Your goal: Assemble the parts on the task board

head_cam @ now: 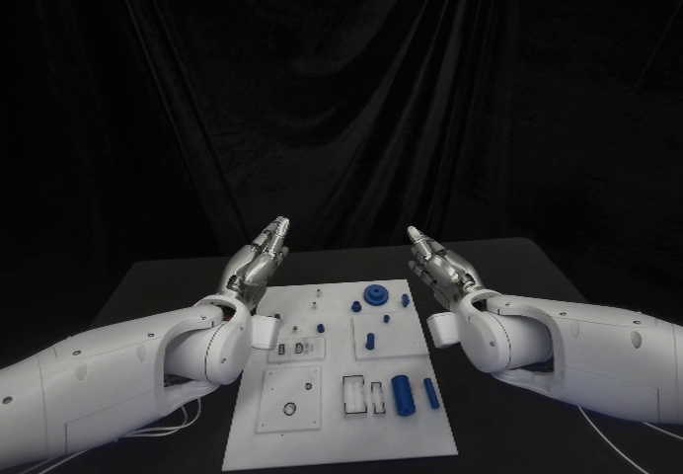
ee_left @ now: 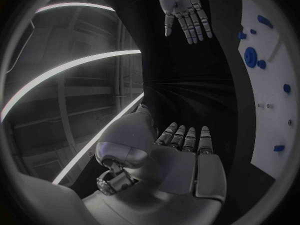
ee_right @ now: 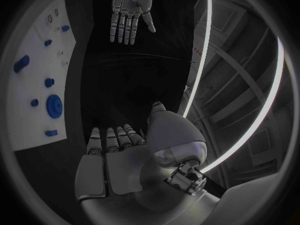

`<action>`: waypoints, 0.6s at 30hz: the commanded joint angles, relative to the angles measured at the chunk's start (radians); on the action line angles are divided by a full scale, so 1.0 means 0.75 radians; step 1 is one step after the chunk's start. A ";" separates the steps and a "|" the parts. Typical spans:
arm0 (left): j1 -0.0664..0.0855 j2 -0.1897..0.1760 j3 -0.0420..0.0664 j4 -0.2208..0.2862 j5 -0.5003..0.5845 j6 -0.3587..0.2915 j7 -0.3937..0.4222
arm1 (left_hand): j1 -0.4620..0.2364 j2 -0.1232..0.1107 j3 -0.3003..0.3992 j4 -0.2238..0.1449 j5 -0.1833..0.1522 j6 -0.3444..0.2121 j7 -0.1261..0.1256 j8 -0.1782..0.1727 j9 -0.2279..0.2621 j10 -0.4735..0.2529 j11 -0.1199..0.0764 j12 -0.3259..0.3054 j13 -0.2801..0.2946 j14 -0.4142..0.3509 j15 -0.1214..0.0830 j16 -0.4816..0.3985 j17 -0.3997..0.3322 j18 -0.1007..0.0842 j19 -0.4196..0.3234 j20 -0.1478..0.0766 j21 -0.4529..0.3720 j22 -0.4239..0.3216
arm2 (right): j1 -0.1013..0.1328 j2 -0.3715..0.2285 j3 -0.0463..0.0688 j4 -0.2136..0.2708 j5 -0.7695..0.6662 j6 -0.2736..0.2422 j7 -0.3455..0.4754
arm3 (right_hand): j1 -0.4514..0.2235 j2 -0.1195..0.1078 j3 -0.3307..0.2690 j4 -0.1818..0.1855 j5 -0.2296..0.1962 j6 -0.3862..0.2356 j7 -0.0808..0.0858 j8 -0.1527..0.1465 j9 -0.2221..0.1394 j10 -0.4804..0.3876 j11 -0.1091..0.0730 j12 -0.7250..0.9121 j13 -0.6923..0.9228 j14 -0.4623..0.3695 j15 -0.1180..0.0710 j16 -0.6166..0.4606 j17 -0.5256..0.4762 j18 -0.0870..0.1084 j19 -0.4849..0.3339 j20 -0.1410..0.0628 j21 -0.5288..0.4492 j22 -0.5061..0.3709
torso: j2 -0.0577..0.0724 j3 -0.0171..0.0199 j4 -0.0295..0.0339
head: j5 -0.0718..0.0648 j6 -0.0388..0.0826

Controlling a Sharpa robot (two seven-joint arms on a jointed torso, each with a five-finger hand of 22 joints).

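Two white robot arms reach in over a black table (head_cam: 171, 272), each raising a silver many-fingered hand edge-on above the far end of the table. The left hand (head_cam: 258, 262) and the right hand (head_cam: 434, 263) face each other palm to palm, fingers straight, close together and pointing away from the robot; both hold nothing. The wrist views confirm it, each showing its own flat, extended fingers (the left hand's at (ee_left: 186, 136), the right hand's at (ee_right: 111, 139)) and the opposite hand across the gap, bare-palmed.

Between and below the hands lies the white rectangular task board (head_cam: 335, 444), flat on the table and untouched, its far edge roughly level with the wrists. Small blue parts sit on it: a round blue gear-like disc (head_cam: 374, 293) near the far edge, a short blue peg (head_cam: 370, 341) at mid-board, and two blue cylinders (head_cam: 403, 393) lying side by side nearer the robot. Several framed recesses and a small dark ring (head_cam: 290, 409) mark the board's left half.
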 commanded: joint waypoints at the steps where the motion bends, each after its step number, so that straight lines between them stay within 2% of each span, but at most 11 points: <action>1: 0.025 -0.003 -0.021 -0.002 0.053 0.296 0.124 | 0.014 -0.005 -0.011 0.003 -0.013 0.007 -0.001 0.004 0.002 0.004 -0.010 0.005 0.001 -0.003 -0.008 -0.005 -0.002 0.010 -0.001 0.006 -0.008 -0.002 | 0.021 -0.005 -0.021 -0.002 0.137 0.246 -0.072 | 0.070 -0.003 -0.016 0.008 0.019 0.014 0.040 0.029 0.005 0.000 0.051 0.009 0.004 -0.001 0.068 -0.005 -0.002 0.008 0.003 0.060 -0.002 0.001 | 0.000 0.0001 -0.0001 | 0.000 0.000; 3: 0.038 -0.006 -0.039 -0.004 0.061 0.353 0.142 | 0.014 -0.006 -0.013 0.003 -0.016 0.009 0.000 0.004 0.002 0.004 -0.010 0.005 0.001 -0.003 -0.009 -0.005 -0.002 0.011 -0.001 0.007 -0.008 -0.002 | 0.031 -0.008 -0.038 -0.003 0.157 0.281 -0.080 | 0.072 -0.004 -0.017 0.008 0.019 0.016 0.041 0.032 0.006 0.001 0.054 0.013 0.006 -0.001 0.073 -0.005 -0.002 0.009 0.004 0.067 -0.001 0.002 | 0.000 0.0001 -0.0001 | 0.000 0.000; 6: 0.053 -0.009 -0.060 -0.006 0.071 0.416 0.161 | 0.014 -0.006 -0.014 0.004 -0.020 0.010 0.000 0.005 0.003 0.003 -0.011 0.005 0.001 -0.003 -0.009 -0.005 -0.002 0.012 -0.001 0.007 -0.008 -0.002 | 0.039 -0.009 -0.052 -0.003 0.174 0.310 -0.087 | 0.082 -0.005 -0.019 0.008 0.019 0.021 0.049 0.037 0.007 0.005 0.071 0.033 0.011 -0.001 0.103 -0.005 -0.002 0.017 0.014 0.108 0.008 0.009 | 0.000 0.0001 -0.0001 | 0.000 0.000; 10: 0.061 -0.011 -0.072 -0.007 0.076 0.453 0.172 | 0.014 -0.001 -0.013 0.004 -0.012 0.015 0.002 0.006 0.004 0.004 -0.009 0.006 0.001 -0.003 -0.008 -0.005 -0.002 0.014 -0.001 0.011 -0.008 -0.002 | 0.041 -0.010 -0.054 -0.003 0.176 0.315 -0.088 | 0.085 -0.005 -0.023 0.008 0.019 0.025 0.056 0.043 0.008 0.007 0.079 0.046 0.014 0.000 0.128 -0.005 -0.002 0.019 0.026 0.140 0.017 0.015 | 0.000 0.0001 -0.0001 | 0.000 0.000; 11: 0.062 -0.011 -0.074 -0.007 0.077 0.458 0.174 | 0.015 0.001 -0.014 0.004 -0.009 0.017 0.003 0.006 0.004 0.004 -0.007 0.006 0.001 -0.003 -0.007 -0.005 -0.002 0.015 -0.001 0.013 -0.008 -0.002 | 0.041 -0.010 -0.054 -0.003 0.176 0.315 -0.088 | 0.091 -0.007 -0.025 0.008 0.021 0.029 0.057 0.046 0.009 0.009 0.084 0.058 0.016 0.004 0.149 0.005 0.004 0.020 0.037 0.173 0.024 0.019 | 0.000 0.0001 -0.0001 | 0.000 0.000; 12: 0.063 -0.011 -0.074 -0.007 0.077 0.460 0.174 | 0.015 0.002 -0.014 0.004 -0.007 0.018 0.005 0.006 0.004 0.004 -0.007 0.006 0.001 -0.003 -0.005 -0.005 -0.002 0.016 -0.001 0.016 -0.008 -0.002 | 0.041 -0.010 -0.054 -0.003 0.176 0.315 -0.088 | 0.094 -0.007 -0.027 0.008 0.022 0.032 0.060 0.050 0.009 0.010 0.088 0.068 0.018 0.007 0.163 0.011 0.006 0.021 0.045 0.190 0.030 0.022 | 0.000 0.0001 -0.0001 | 0.000 0.000; 13: 0.059 -0.017 -0.074 -0.045 0.077 0.518 0.192 | 0.017 0.003 -0.015 0.004 -0.003 0.019 0.007 0.006 0.004 0.004 -0.005 0.007 0.001 -0.003 -0.002 -0.005 -0.002 0.017 -0.001 0.021 -0.008 -0.002 | 0.041 -0.035 -0.054 -0.022 0.176 0.396 -0.065 | 0.105 -0.009 -0.030 0.007 0.025 0.042 0.068 0.061 0.011 0.017 0.105 0.099 0.023 0.021 0.189 0.037 0.016 0.022 0.084 0.225 0.054 0.035 | 0.002 -0.0002 0.0015 | 0.000 -0.048; 15: 0.058 -0.020 -0.074 -0.046 0.077 0.523 0.194 | 0.021 0.007 -0.014 0.004 0.007 0.025 0.013 0.007 0.005 0.004 -0.002 0.006 0.001 -0.003 -0.001 -0.005 -0.002 0.019 -0.001 0.028 -0.008 -0.002 | 0.042 -0.040 -0.054 -0.022 0.176 0.403 -0.063 | 0.126 -0.013 -0.036 0.007 0.035 0.076 0.092 0.096 0.018 0.044 0.152 0.195 0.038 0.101 0.249 0.134 0.043 0.022 0.195 0.266 0.115 0.063 | 0.002 -0.0002 0.0018 | 0.004 -0.056; 17: 0.058 -0.024 -0.074 -0.048 0.077 0.525 0.195 | 0.025 0.008 -0.014 0.003 0.015 0.028 0.015 0.008 0.005 0.003 0.000 0.006 0.001 -0.003 0.000 -0.005 -0.002 0.021 -0.001 0.032 -0.008 -0.002 | 0.042 -0.044 -0.054 -0.023 0.176 0.405 -0.063 | 0.144 -0.016 -0.037 0.006 0.044 0.088 0.102 0.103 0.019 0.049 0.162 0.232 0.041 0.141 0.252 0.174 0.050 0.019 0.245 0.271 0.139 0.072 | 0.003 -0.0005 0.0025 | 0.006 -0.061; 18: 0.058 -0.027 -0.074 -0.048 0.077 0.526 0.196 | 0.028 0.009 -0.013 0.003 0.019 0.034 0.018 0.009 0.006 0.004 0.001 0.007 0.001 -0.003 0.001 -0.005 -0.002 0.022 -0.001 0.035 -0.008 -0.002 | 0.043 -0.045 -0.054 -0.024 0.176 0.407 -0.063 | 0.175 -0.023 -0.032 0.004 0.062 0.103 0.103 0.114 0.021 0.062 0.186 0.283 0.046 0.169 0.260 0.201 0.052 0.015 0.294 0.272 0.161 0.079 | 0.003 -0.0004 0.0021 | 0.007 -0.064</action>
